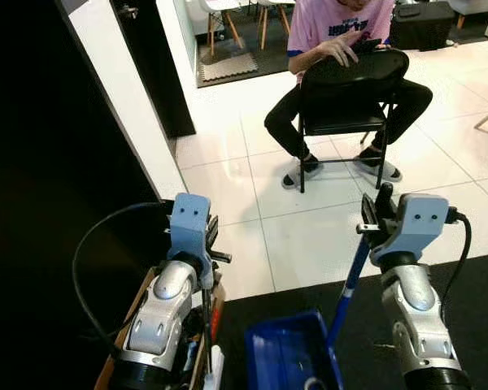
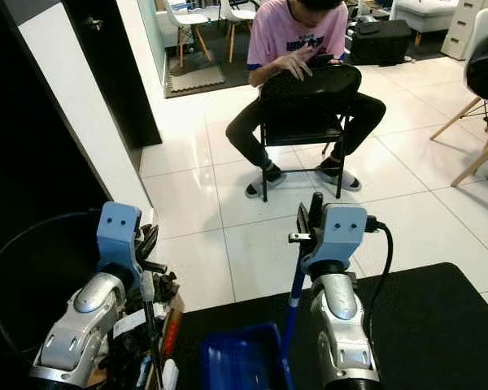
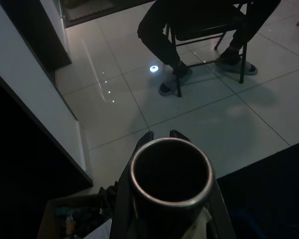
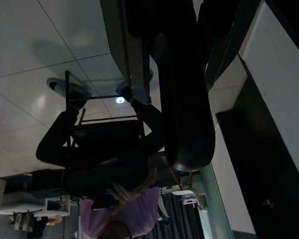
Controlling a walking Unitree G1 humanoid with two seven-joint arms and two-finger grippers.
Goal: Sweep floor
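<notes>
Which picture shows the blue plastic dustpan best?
The left eye view: the blue plastic dustpan sits low between both arms, its blue handle rising to the right gripper. The right eye view crops it more; the wrist views are too dark.

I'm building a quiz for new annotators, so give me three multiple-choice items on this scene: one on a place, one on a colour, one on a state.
1. Where does the person sit?
A. On a black chair on the white tiles
B. On the black mat
C. On a white sofa

2. What colour is the dustpan?
A. Red
B. Blue
C. Green

3. What is the right tool doing?
A. Hanging open over the tiles
B. Gripping the blue handle
C. Resting on the chair

Key: 1 A, the black chair stands on the tiles beyond the black mat; 2 B, it is blue; 3 B, the fingers close on the blue handle.
</notes>
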